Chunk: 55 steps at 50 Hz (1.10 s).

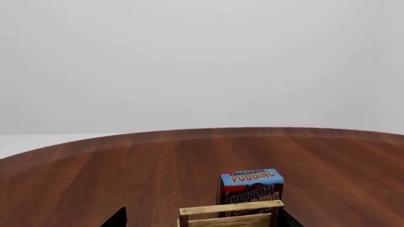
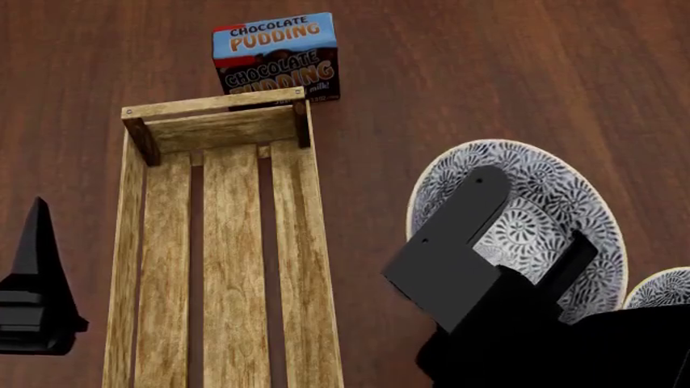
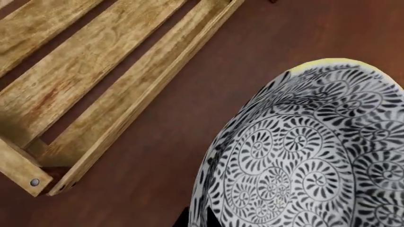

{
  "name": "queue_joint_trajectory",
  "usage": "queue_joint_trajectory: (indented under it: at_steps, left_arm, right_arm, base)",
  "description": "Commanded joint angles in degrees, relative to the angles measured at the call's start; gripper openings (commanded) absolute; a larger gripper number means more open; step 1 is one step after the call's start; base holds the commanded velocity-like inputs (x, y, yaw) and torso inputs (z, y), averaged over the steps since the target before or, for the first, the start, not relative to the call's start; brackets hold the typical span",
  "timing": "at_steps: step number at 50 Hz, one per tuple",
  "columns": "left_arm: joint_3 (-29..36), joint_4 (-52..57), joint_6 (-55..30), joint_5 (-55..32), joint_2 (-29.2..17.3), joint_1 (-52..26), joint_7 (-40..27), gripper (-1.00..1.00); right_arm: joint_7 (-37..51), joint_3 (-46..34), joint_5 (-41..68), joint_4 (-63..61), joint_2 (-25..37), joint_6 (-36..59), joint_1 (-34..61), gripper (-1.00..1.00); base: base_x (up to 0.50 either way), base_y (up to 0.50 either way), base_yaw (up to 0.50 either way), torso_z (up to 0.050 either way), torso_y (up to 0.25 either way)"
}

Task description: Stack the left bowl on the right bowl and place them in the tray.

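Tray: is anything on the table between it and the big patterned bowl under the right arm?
Nothing visible. Bare wood lies between the bowl and the tray. The pudding box stands beyond the tray's far end, off that path. The tray's slats are empty.

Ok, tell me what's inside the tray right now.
Nothing: the visible part of the tray shows only bare slats with the dark table between them. Both bowls are outside it. Its near end runs out of frame, so that part can't be checked.

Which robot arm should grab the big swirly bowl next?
The right one, probably. Its tool hangs right over the patterned bowl beside the tray. The left tool sits on the tray's far side, away from both bowls.
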Motion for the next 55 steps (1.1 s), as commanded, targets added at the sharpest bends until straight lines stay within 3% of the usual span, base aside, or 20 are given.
queue_joint_trajectory:
  at_steps: [1,7,23,55]
  left_arm:
    - [-0.4,0.6,-0.2,-0.5,-0.3,0.0,-0.4,1.00]
    - [-0.6,0.7,-0.1,-0.8,-0.4,0.0,-0.5,1.00]
    - [-1.2,0.7,0.1,-1.4,-0.7,0.0,-0.7,1.00]
    - [-2.1,1.6,-0.1,-2.7,-1.5,0.0,-1.5,1.00]
  right_arm:
    - [10.5,-0.6,9.6,1.2,0.8,3.4,8.4,-1.00]
    - [16.9,-3.9,16.5,3.6,3.2,2.9,13.2,-1.00]
    - [20.7,-10.7,19.8,9.5,8.5,2.9,18.9,-1.00]
    - [24.7,-17.8,23.0,14.6,16.4,-0.1,18.1,-1.00]
  base:
    - [0.00,0.00,0.00,0.000,0.000]
    - [0.00,0.00,0.00,0.000,0.000]
    - [0.00,0.00,0.00,0.000,0.000]
    - [0.00,0.00,0.00,0.000,0.000]
